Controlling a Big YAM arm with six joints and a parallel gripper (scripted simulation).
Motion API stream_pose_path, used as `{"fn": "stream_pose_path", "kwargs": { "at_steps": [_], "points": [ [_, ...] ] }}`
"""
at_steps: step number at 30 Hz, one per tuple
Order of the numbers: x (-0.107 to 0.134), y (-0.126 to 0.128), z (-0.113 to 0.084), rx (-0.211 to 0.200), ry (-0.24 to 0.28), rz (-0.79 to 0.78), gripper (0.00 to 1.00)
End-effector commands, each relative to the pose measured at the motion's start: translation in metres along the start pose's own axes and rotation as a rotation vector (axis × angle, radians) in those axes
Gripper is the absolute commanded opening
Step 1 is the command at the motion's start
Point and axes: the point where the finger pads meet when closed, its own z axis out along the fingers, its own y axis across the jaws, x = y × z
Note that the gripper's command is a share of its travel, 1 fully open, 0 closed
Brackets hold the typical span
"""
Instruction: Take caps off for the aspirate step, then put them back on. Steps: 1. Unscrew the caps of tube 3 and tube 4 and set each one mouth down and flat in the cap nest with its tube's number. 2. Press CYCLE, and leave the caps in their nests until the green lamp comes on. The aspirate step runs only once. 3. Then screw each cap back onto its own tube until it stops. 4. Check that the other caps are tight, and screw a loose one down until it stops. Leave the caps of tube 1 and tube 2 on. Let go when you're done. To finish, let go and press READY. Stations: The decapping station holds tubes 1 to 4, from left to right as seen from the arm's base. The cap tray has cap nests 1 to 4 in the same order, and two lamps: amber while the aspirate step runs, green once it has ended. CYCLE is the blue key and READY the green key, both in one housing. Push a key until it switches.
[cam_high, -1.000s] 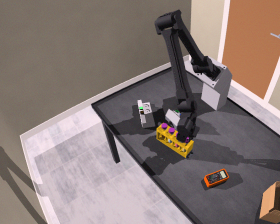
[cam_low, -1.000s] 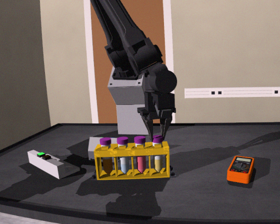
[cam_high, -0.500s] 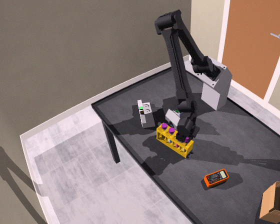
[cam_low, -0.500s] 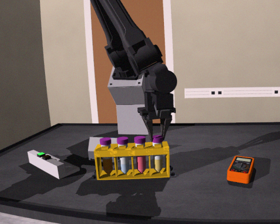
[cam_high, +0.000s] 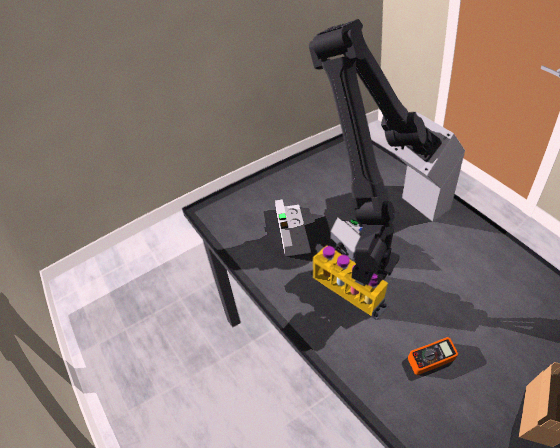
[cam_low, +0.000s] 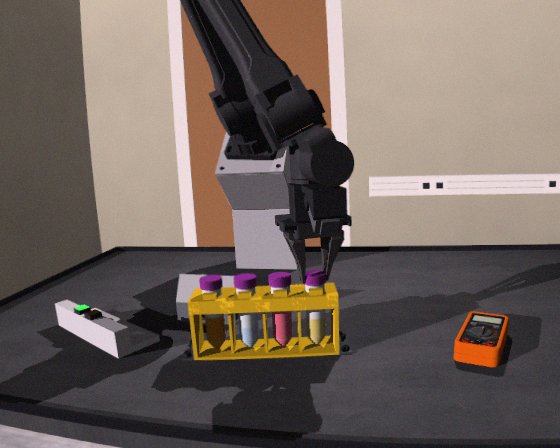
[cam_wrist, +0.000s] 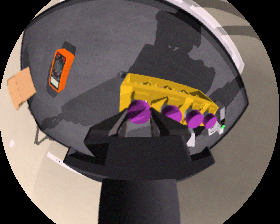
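- One gripper (cam_high: 369, 278) (cam_low: 315, 276) (cam_wrist: 139, 110), and it's pinching the end cap (cam_low: 315, 278) (cam_wrist: 139, 112), the one over the yellow tube (cam_low: 317, 329). That's tube 1 counting from the arm's side. The cap looks a bit tilted from the front.
- Four purple caps total, short round discs, each on top of its own tube. So caps 3 and 4 are on their tubes.
- Four clear tubes with pointy bottoms: yellow, pink (cam_low: 283, 330), pale blue (cam_low: 249, 334) and brown (cam_low: 216, 332). All upright in the rack.
- One yellow rack (cam_high: 381, 296) (cam_low: 265, 304) (cam_wrist: 131, 92), boxy with open windows and a slightly blotchy front.
- One cap tray (cam_high: 297, 243) (cam_low: 90, 327) (cam_wrist: 212, 129), pale and wedge-like, with round nests on it. Two square lamps: green (cam_high: 282, 216) (cam_low: 82, 308) (cam_wrist: 223, 127) is lit, amber (cam_high: 284, 225) (cam_low: 93, 314) is dark.
- One grey key housing (cam_high: 345, 234) (cam_low: 187, 295), slant-sided, behind the rack on the arm's side. Two keys, one green (cam_high: 354, 222), one blue (cam_high: 361, 229).
- One chunky orange meter (cam_high: 433, 356) (cam_low: 481, 340) (cam_wrist: 61, 70) with a dial and a pale screen, well apart from the rack.
- One tan box (cam_high: 537, 410) (cam_wrist: 21, 88), looks like cardboard, partly in view.
- One table (cam_high: 475, 280) (cam_low: 400, 390) (cam_wrist: 100, 45), dark, matte, faintly mottled top.
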Motion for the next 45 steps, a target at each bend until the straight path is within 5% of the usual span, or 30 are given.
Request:
{"fn": "stream_pose_path", "kwargs": {
  "at_steps": [1, 11, 12, 28, 45],
  "points": [
    [-0.015, -0.004, -0.002, 0.002, -0.028, 0.209, 0.00],
    [-0.015, -0.004, -0.002, 0.002, -0.028, 0.209, 0.00],
    [-0.015, -0.004, -0.002, 0.002, -0.028, 0.209, 0.49],
    [-0.009, -0.001, -0.003, -0.003, -0.018, 0.186, 0.49],
    [-0.019, 0.001, -0.058, -0.013, -0.039, 0.197, 0.49]
  ]
}}
